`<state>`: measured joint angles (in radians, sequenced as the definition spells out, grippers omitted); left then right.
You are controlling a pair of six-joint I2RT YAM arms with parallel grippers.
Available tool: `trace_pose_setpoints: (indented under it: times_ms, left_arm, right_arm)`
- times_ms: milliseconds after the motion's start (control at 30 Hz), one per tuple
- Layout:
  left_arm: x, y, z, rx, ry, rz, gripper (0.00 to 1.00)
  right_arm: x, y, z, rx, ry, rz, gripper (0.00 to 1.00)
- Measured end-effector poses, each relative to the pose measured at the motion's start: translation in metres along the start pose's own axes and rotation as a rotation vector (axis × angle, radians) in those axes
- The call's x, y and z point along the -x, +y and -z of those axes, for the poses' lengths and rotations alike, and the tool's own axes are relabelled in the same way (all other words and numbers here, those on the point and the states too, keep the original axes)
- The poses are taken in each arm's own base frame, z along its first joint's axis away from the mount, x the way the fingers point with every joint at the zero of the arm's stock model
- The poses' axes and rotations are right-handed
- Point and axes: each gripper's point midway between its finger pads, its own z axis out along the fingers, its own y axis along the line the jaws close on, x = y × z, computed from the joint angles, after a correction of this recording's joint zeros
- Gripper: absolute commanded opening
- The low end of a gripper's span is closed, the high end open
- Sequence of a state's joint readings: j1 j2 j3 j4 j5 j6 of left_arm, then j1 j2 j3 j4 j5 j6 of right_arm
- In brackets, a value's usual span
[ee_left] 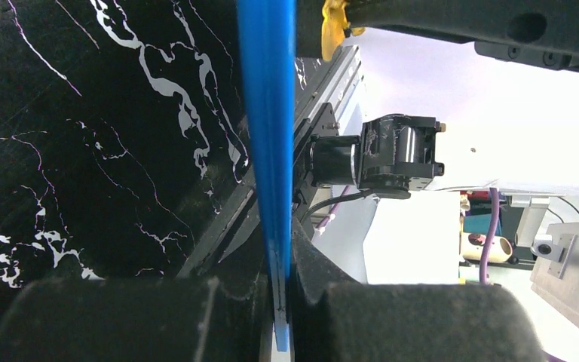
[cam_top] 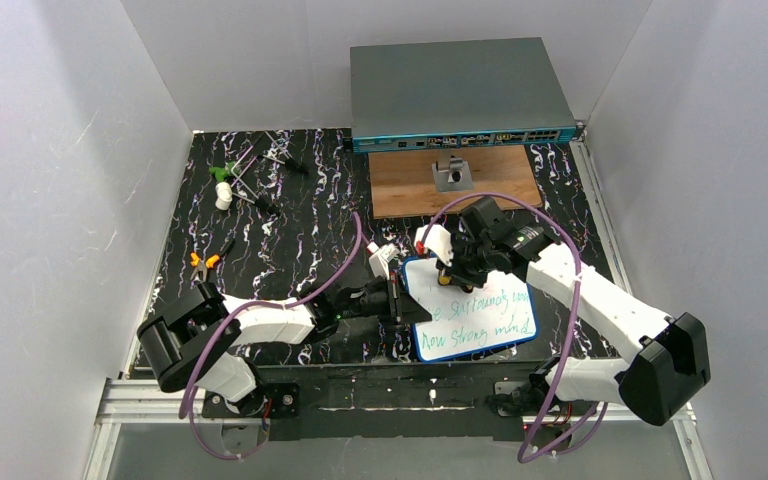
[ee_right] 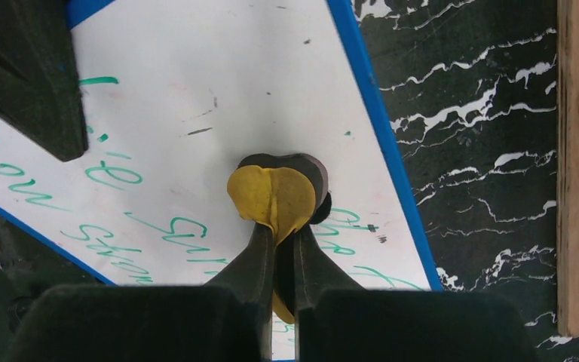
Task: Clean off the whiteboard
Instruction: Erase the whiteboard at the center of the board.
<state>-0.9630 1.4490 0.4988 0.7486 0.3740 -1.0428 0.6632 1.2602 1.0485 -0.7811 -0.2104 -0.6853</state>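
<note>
left pincer (ee_left: 279,290) clamped on whiteboard (ee_left: 268,113) rim | right pincer (ee_right: 279,245) clamped on yellow eraser pad (ee_right: 271,194) | risk: a hard wipe could lever the whiteboard loose

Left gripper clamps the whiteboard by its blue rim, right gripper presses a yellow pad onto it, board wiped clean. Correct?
Not wiped clean: the right wrist view shows green handwriting across the whiteboard. The rest holds: left gripper clamps its blue rim, right gripper presses the yellow pad onto it.
</note>
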Motion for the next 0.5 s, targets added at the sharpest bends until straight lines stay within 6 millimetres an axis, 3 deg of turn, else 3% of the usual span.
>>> trace_pose_setpoints:
  times_ms: [200,300,500]
  left_arm:
    - [-0.002,-0.002,0.000,-0.006,0.016,-0.009,0.00]
    - [-0.004,0.000,0.000,-0.001,0.023,-0.006,0.00]
    - [-0.003,-0.002,0.000,-0.006,0.024,-0.012,0.00]
  right_arm:
    - [0.002,0.024,-0.002,0.107,-0.034,0.102,0.01]
    - [-0.009,0.037,-0.003,0.122,-0.040,0.115,0.01]
    - [-0.019,0.022,0.001,0.051,-0.038,0.029,0.01]
